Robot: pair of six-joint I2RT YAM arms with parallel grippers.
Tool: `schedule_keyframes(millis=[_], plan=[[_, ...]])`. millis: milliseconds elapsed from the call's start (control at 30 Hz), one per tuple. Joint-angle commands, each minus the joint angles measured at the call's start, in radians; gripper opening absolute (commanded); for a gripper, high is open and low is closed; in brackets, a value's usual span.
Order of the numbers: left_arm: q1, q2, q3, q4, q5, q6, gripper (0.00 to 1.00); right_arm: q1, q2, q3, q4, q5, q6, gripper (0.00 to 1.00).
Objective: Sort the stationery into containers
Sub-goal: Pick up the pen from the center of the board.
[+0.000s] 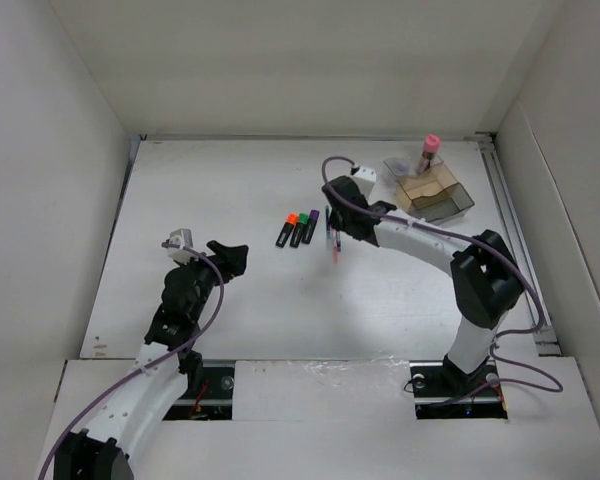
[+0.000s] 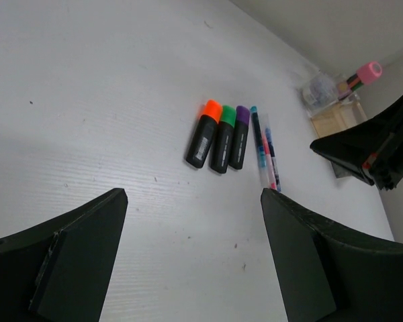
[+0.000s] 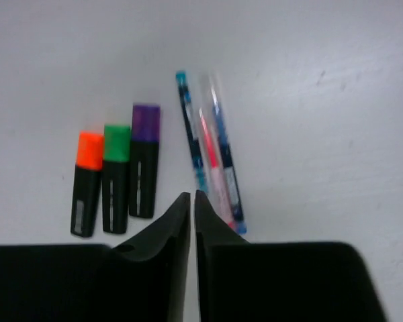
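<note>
Right gripper [image 3: 192, 196] hangs by 3 pens [image 3: 211, 157], fingers pressed together, empty; left gripper [image 2: 193, 194] hovers apart, fingers spread.

A white table [image 1: 230, 300] with a finely ribbed surface carries a few small dark specks [image 2: 31, 102]. White panels wall it in on the left [image 1: 40, 200], back [image 1: 310, 60] and right [image 1: 580, 200]. A metal rail [image 1: 515, 240] runs along its right edge.

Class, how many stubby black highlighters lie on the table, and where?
3, side by side: the orange-capped highlighter farthest from the pens, the green-capped highlighter in the middle, the purple-capped highlighter beside the pens. The box may hide more.
</note>
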Motion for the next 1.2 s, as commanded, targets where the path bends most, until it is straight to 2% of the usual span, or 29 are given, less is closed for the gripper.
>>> schedule_keyframes(millis=[0,33,67,100,167,300,833,1167], plan=[[-0.003,0.050,0.023,0.081,0.061,0.020,0.78,0.028,-0.016,-0.015,-0.051,0.063,0.029,0.19],[-0.003,0.068,0.023,0.090,0.061,0.020,0.78,0.028,-0.016,-0.031,-0.051,0.063,0.029,0.25],[-0.003,0.069,0.023,0.099,0.070,0.020,0.78,0.028,-0.016,-0.041,-0.051,0.063,0.029,0.36],[-0.003,0.081,0.023,0.099,0.070,0.020,0.78,0.028,-0.016,-0.041,-0.051,0.049,0.029,0.39],[-0.003,0.081,0.023,0.099,0.070,0.020,0.78,0.028,-0.005,-0.053,-0.051,0.049,0.029,0.43],[-0.003,0.072,0.013,0.099,0.061,0.020,0.77,0.048,0.044,-0.042,-0.060,0.040,0.018,0.44],[-0.003,0.144,0.015,0.141,0.061,0.053,0.77,0.049,0.162,0.028,-0.120,0.032,-0.002,0.31],[-0.003,0.187,0.024,0.141,0.061,0.062,0.77,0.017,0.199,0.016,-0.071,0.011,-0.020,0.28]])
